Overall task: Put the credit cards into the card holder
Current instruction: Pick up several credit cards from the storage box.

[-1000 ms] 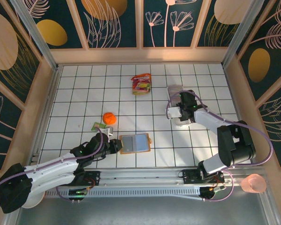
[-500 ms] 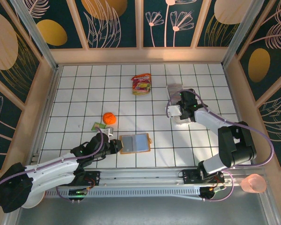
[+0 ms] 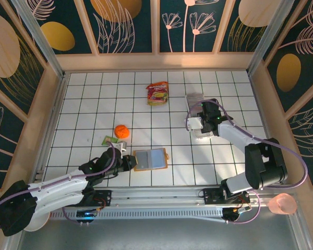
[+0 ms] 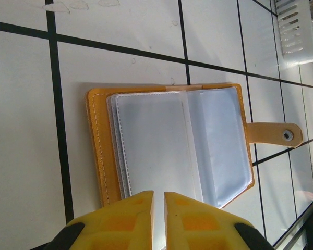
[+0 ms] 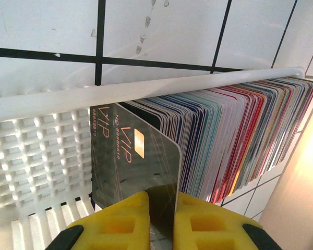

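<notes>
Between the closing tips of the right claw (image 5: 161, 202) sits a dark VIP card (image 5: 133, 156), frontmost of the credit cards (image 5: 240, 135) packed in the white tray (image 5: 47, 151). I'd pull it straight out so the neighbours don't drag along. Meanwhile the left claw (image 4: 158, 200) hovers just over the open card holder (image 4: 172, 140).

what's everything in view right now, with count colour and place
card holder: 1, orange, open, front centre of the table
credit cards: many, mixed colours, upright in the tray
grey vip card: 1, dark grey, at the row's end
tray: 1, white slatted, right of centre
snack packet: 1, red and yellow, far centre
ball: 1, orange, left of centre
small packet: 1, green, beside the ball
cup: 1, pink, beyond the table's near right corner
left jaws: 1 pair, yellow, slightly open by the card holder's left edge
right jaws: 1 pair, yellow, closing on the grey vip card
</notes>
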Controlling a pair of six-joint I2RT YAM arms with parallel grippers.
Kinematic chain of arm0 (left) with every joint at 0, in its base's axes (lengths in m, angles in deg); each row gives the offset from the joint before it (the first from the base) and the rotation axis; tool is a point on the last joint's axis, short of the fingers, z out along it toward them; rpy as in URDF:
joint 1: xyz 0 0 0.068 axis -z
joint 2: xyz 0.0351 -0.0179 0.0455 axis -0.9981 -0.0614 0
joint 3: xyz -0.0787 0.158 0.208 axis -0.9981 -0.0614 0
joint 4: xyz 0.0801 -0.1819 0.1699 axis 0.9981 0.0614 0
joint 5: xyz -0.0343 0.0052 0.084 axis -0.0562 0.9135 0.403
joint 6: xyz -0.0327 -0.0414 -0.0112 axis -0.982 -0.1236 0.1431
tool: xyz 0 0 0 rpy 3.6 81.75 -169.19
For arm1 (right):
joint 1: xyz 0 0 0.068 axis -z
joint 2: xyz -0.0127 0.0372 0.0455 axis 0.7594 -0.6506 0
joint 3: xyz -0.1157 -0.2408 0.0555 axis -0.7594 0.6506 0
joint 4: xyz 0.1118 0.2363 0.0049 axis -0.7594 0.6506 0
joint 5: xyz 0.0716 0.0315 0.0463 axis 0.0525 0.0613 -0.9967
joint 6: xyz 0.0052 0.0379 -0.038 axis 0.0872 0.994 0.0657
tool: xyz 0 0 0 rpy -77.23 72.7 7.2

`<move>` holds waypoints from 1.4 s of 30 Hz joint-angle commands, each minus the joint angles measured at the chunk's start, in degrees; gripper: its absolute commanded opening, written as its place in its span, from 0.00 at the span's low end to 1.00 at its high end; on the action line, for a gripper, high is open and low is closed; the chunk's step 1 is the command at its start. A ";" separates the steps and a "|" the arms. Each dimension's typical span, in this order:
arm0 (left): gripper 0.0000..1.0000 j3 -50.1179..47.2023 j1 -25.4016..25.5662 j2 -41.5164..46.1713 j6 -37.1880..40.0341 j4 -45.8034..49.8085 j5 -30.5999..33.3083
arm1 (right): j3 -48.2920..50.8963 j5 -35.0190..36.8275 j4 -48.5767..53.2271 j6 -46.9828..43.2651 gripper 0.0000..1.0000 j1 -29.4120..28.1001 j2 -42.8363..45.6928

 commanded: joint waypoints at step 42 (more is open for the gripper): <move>0.12 0.52 0.14 6.21 -2.72 3.86 1.47 | -13.89 -18.69 25.45 94.30 0.00 -10.95 21.16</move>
